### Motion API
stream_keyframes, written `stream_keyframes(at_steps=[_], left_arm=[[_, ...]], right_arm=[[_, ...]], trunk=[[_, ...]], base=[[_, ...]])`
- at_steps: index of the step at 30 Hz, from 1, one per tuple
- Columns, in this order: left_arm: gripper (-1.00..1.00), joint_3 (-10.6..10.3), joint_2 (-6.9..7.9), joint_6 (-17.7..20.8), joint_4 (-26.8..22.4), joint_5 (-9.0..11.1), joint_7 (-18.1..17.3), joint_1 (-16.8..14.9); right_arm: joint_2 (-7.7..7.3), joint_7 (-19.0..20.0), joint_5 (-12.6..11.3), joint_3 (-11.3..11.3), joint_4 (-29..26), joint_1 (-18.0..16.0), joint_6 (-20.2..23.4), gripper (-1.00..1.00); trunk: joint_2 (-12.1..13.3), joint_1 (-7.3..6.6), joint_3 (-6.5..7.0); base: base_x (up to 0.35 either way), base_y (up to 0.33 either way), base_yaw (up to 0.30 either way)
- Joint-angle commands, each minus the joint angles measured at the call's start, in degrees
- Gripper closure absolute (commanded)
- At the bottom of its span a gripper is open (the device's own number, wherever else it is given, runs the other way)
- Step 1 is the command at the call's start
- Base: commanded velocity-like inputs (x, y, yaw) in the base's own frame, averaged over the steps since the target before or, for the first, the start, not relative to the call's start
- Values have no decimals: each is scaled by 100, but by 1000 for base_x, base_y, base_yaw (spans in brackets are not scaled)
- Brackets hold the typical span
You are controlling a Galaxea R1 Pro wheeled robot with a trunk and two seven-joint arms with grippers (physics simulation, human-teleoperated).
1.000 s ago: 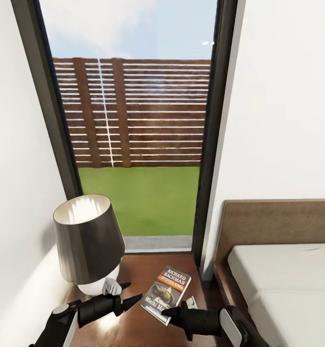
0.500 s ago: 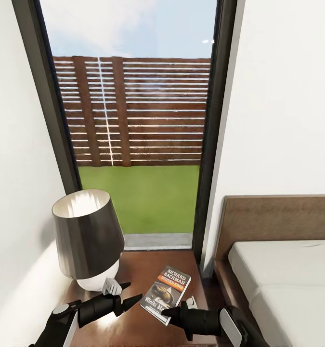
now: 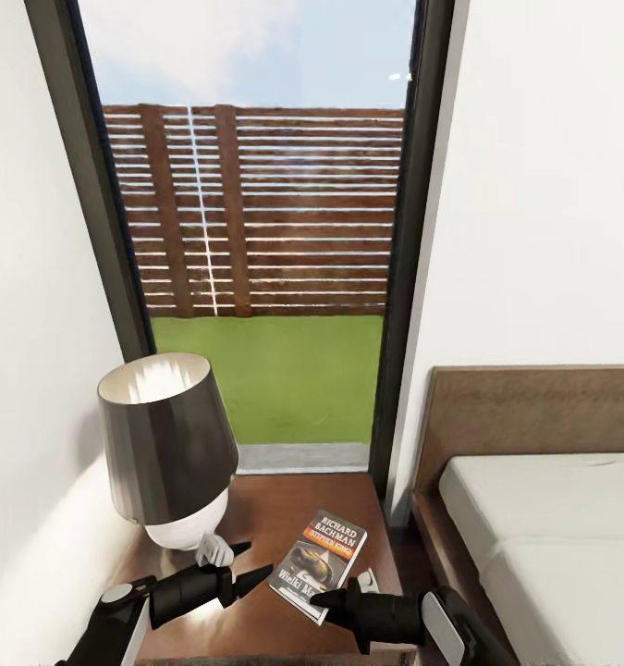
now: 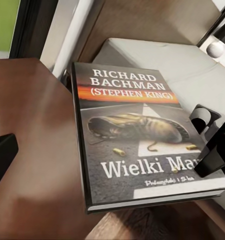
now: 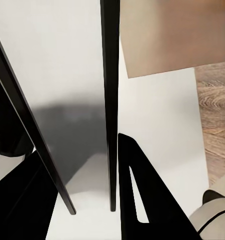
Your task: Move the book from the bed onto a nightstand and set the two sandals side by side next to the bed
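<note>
Book (image 3: 319, 564), lower centre of frame, lying on nightstand (image 3: 256, 518) beside lamp (image 3: 168, 453); right gripper (image 3: 335, 597) pinching its near corner, left gripper (image 3: 242, 566) spread, empty.

Bright daylight enters through the tall window (image 3: 265, 231) at the far side, washing the white walls (image 3: 552, 185) evenly. The lamp (image 3: 168, 449) casts a soft shadow onto the left wall, and the glossy nightstand (image 3: 275, 518) shows a faint sheen. Renders look slightly soft; the right wrist view is blurry with dark silhouettes.
</note>
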Motion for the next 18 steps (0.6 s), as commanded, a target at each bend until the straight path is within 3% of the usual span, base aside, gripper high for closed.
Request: stream_keyframes(at_steps=[1,4,13,18], left_arm=[[-100,30,-10,60,-9,-39,-44,-5],[-100,30,-6,60,-9,-39,-44,-7],[-100,30,-5,60,-9,-39,-44,-5],[-100,30,-10,60,-9,-39,-44,-5]], right_arm=[[6,38,33,-38,0,-4,24,100],[6,38,33,-38,0,-4,24,100],[6,38,33,-38,0,-4,24,100],[6,38,33,-38,0,-4,24,100]], trunk=[[-44,22,-24],[-165,88,-78],[-165,88,-78],[-365,198,-168]], base=[[0,0,0],[0,0,0],[0,0,0],[0,0,0]])
